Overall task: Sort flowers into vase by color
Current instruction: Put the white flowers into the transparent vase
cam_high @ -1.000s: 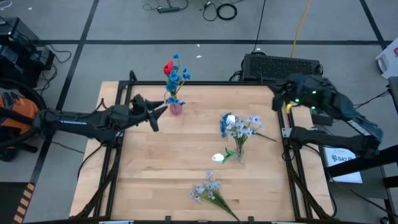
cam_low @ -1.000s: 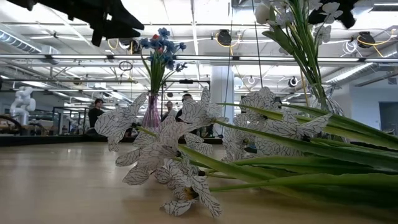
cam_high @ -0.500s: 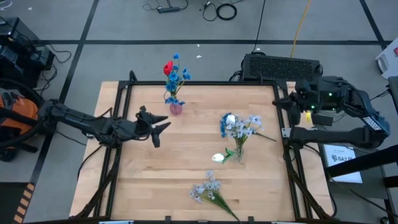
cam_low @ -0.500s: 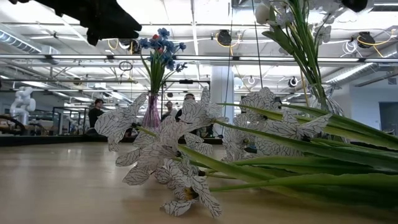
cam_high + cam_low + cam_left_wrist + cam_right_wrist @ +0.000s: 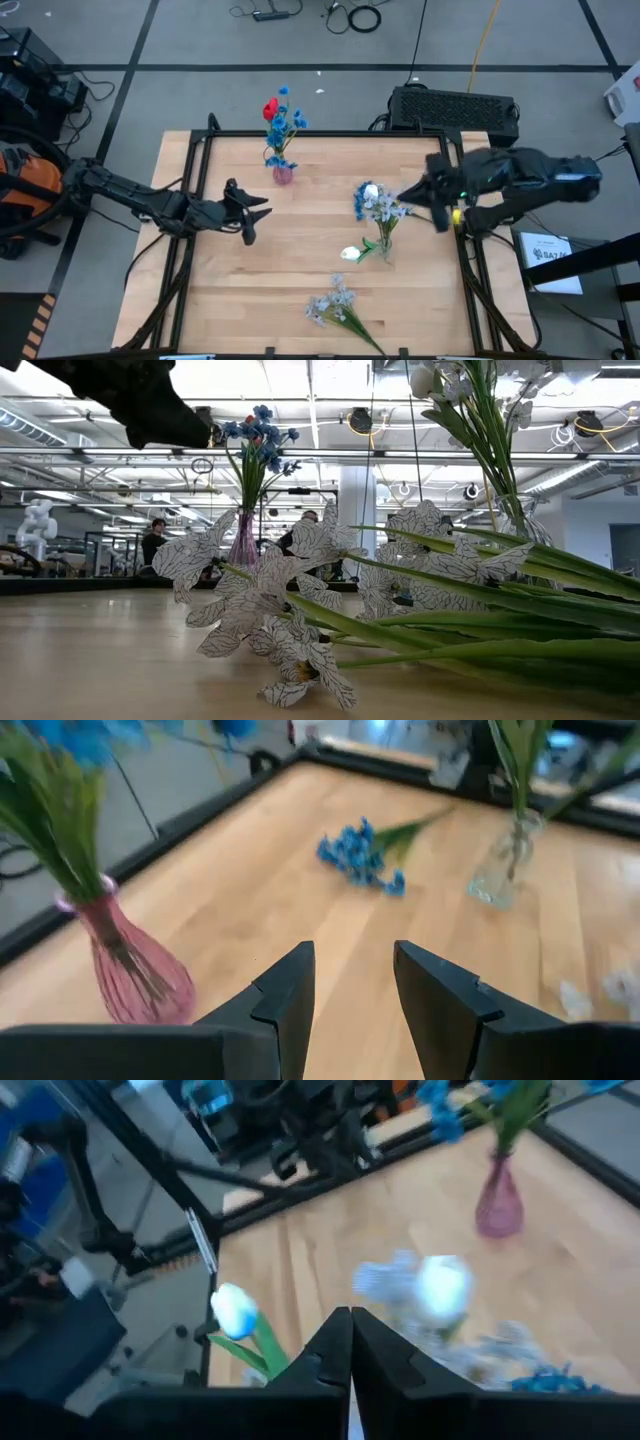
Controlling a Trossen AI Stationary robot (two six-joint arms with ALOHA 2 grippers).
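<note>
Your left gripper [image 5: 252,211] hangs with its fingers spread, holding nothing, the pink vase [image 5: 283,174] of blue flowers [image 5: 284,122] just beyond it. Your right gripper [image 5: 408,194], fingers pressed together and empty, sits beside the clear vase [image 5: 383,243]. No writing is legible.

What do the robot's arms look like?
Both arms are black with chunky joints. The left end effector has two flat, angular black fingers. The right end effector narrows to a dark point, and its arm shows a small green light and a yellow spot near the wrist.
</note>
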